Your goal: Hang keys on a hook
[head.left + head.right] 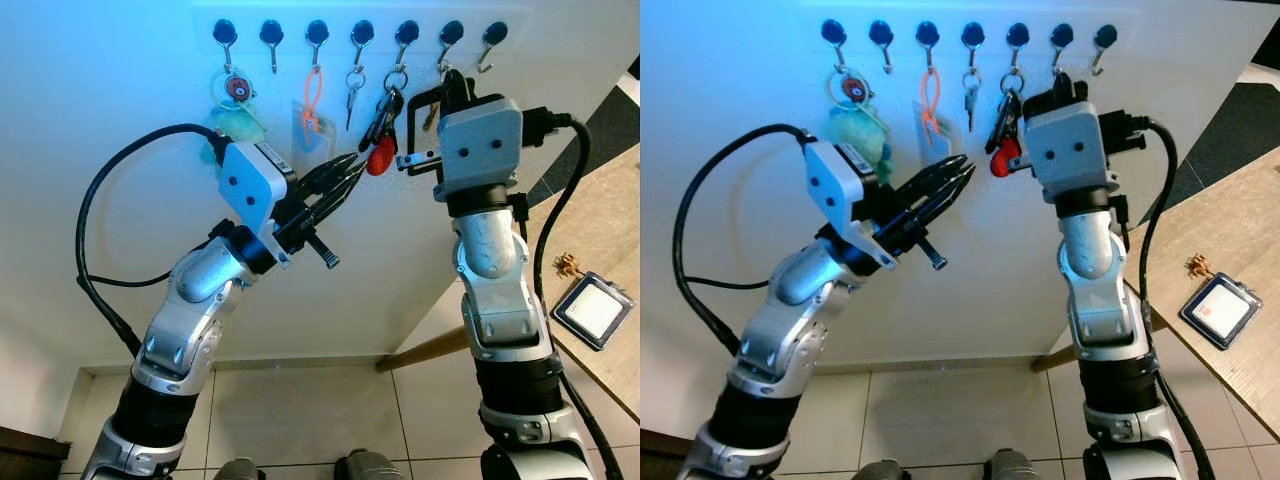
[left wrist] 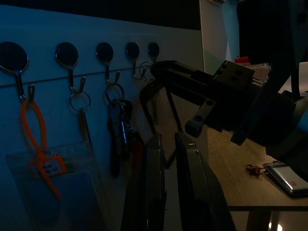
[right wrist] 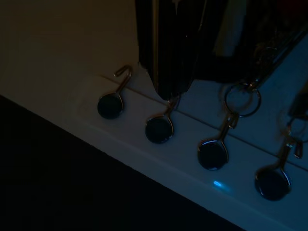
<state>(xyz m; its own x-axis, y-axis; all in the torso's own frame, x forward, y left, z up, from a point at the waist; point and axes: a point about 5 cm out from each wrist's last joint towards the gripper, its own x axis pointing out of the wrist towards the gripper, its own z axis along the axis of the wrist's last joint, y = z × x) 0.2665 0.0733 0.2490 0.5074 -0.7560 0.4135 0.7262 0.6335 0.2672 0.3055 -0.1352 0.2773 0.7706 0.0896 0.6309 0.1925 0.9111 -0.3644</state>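
Observation:
Seven black-capped hooks run along the white wall. My right gripper [image 1: 450, 80] is raised to the sixth hook [image 1: 451, 35], with its fingers [image 3: 168, 57] pressed together at the hook's wire. They appear shut on a key ring, and a brass key [image 1: 428, 118] hangs behind the gripper's body. The seventh hook [image 1: 493, 36] is bare. On the fifth hook hangs a bunch of keys with a red tag [image 1: 381, 155]. My left gripper [image 1: 350, 172] points at that bunch from the left and stops just short of it. A narrow gap shows between its fingers [image 2: 156, 163], and it holds nothing.
Other hooks carry a round fob with a green fuzzy charm [image 1: 236, 100], an orange strap with a clear badge sleeve [image 1: 313, 110] and a small key [image 1: 353, 92]. At right, a wooden table [image 1: 610, 240] holds a card holder [image 1: 595, 310]. Tiled floor lies below.

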